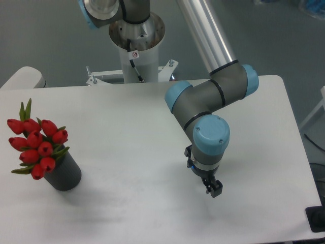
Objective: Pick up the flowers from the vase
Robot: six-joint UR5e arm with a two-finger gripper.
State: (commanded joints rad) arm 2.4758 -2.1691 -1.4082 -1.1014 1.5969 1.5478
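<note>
The flowers (36,145) stand in the vase (64,174) at the table's (132,122) left edge, leaning toward eleven o'clock; the gripper (214,188) hangs well apart, the bunch lying toward nine o'clock; its jaws seem wide open and empty, though I cannot tell.

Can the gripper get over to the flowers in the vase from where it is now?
Probably yes. The gripper hangs over bare table, well apart from the flowers standing in the vase, and nothing lies between them.
</note>
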